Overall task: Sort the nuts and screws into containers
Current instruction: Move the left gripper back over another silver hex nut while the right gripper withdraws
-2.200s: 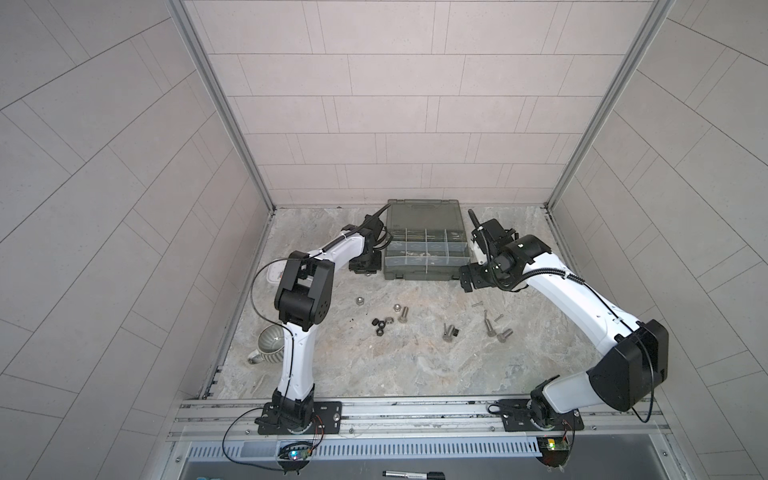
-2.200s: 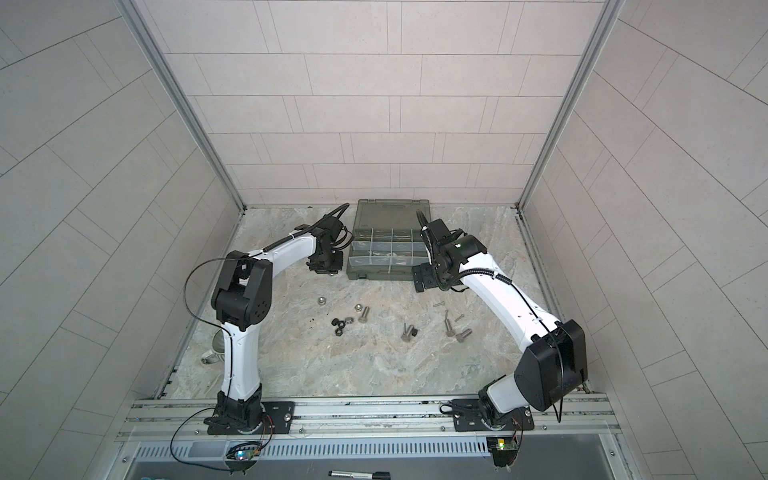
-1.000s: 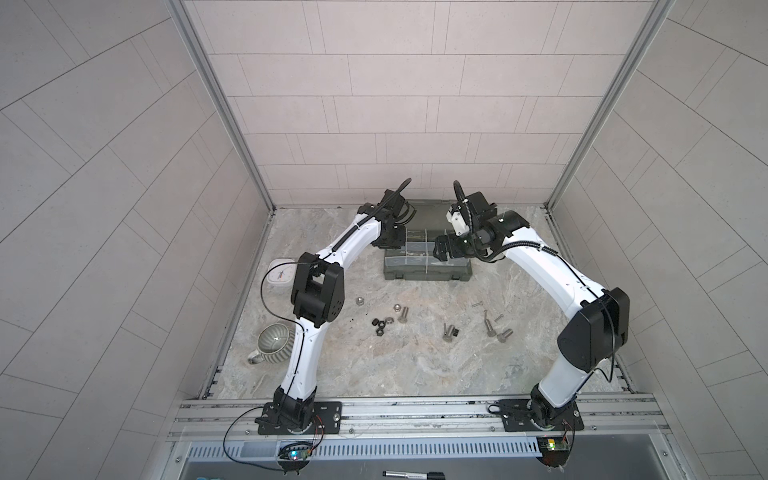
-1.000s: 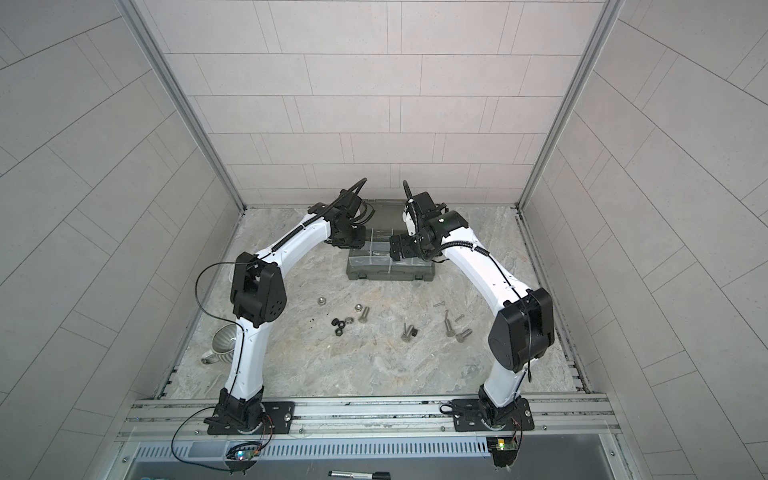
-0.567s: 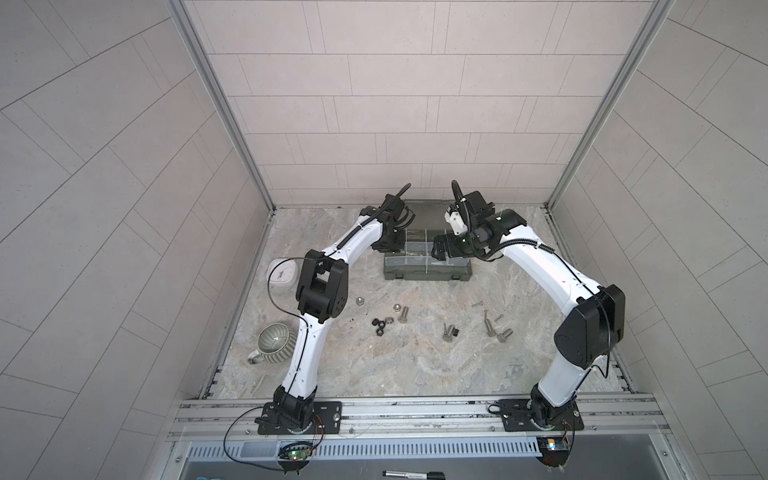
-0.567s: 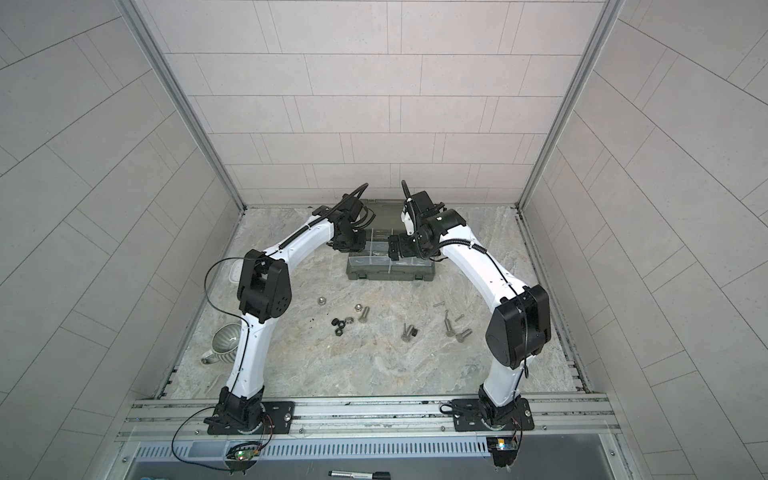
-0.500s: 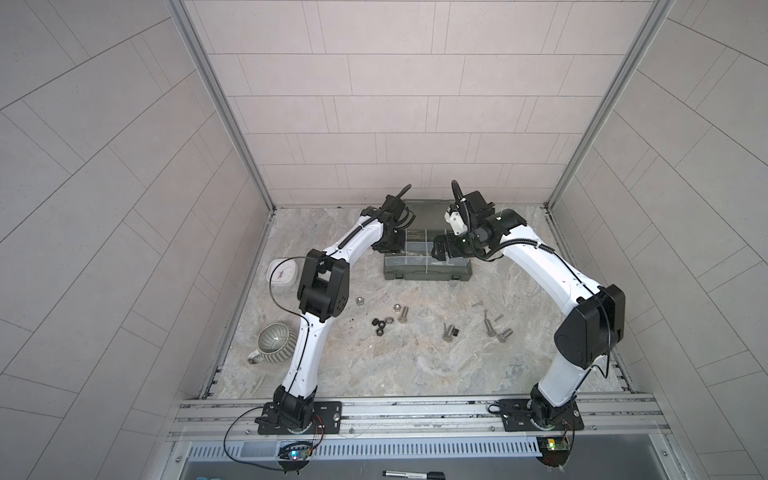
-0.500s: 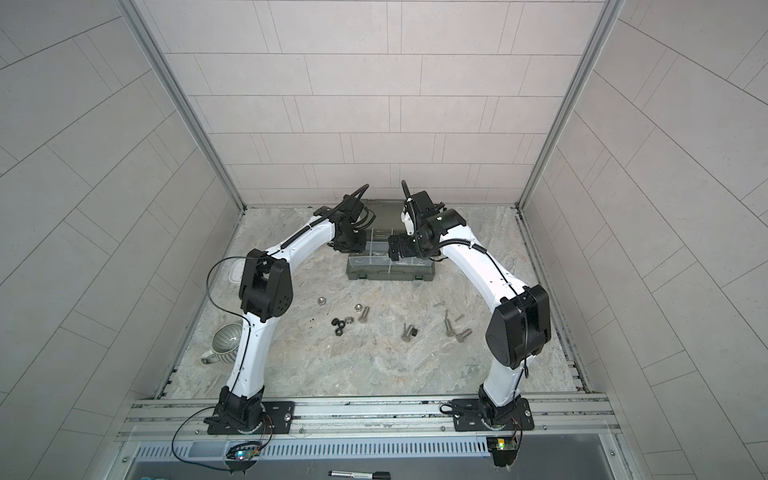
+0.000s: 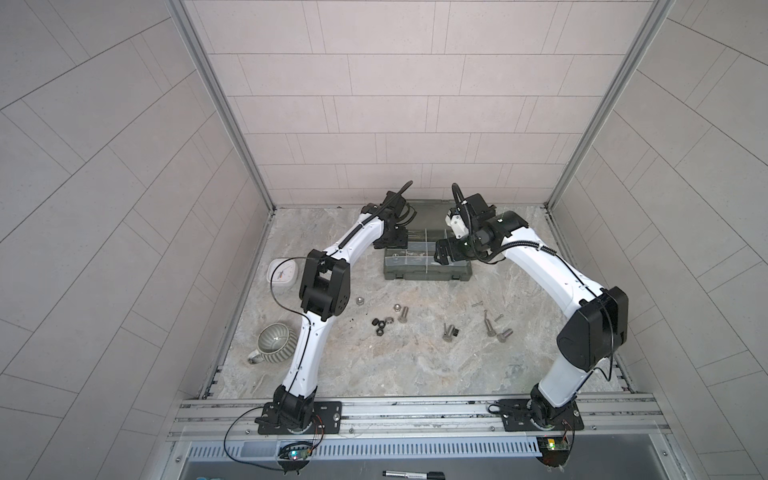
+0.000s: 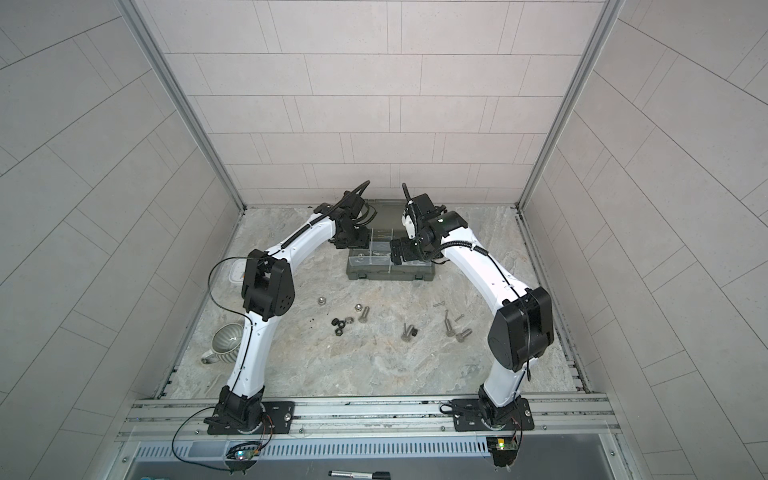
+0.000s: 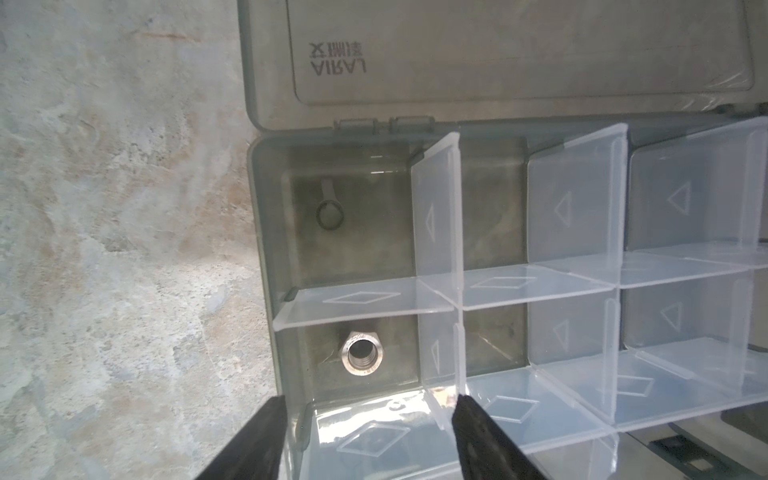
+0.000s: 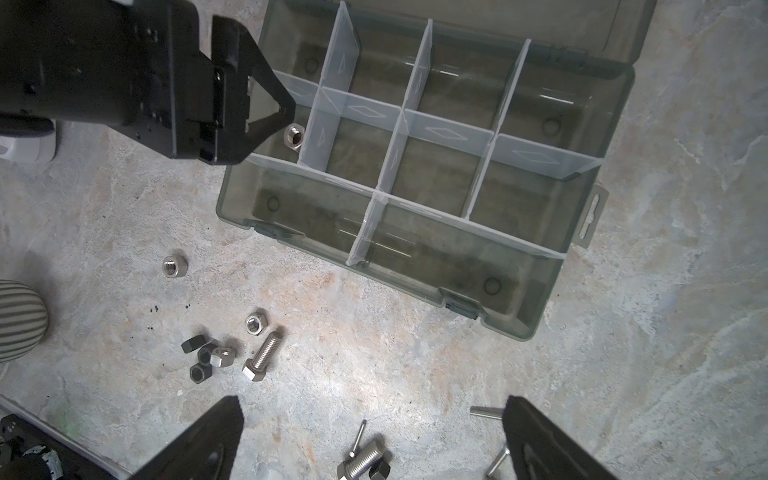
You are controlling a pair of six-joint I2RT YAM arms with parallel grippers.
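The left end effector (image 11: 370, 401), jaws spread and empty, hangs over the translucent grey-green plastic organizer case (image 11: 262, 232), where one silver hexagonal metal nut (image 11: 361, 359) lies in a middle-row end compartment. The right end effector (image 12: 372, 401) is spread wide; silver hex-head screws (image 12: 262, 357) and black nuts (image 12: 192, 345) lie loose on the marbled counter (image 12: 415, 353).

Left arm (image 9: 357, 245): its forearm has stretched from the left end of the organizer case (image 9: 428, 275) up toward the upper centre of both top views.
Left gripper (image 11: 368, 401): has moved from beside the case to above its left end, and its fingers have spread apart.
Silver nut (image 11: 360, 354): now lies loose on the floor of a left-end compartment (image 11: 399, 353), clear of the fingers.
Right arm (image 9: 548, 266): its elbow has shifted up and inward from the lower right.
Right gripper (image 9: 446, 254): has moved from the case's right end to above its right half.
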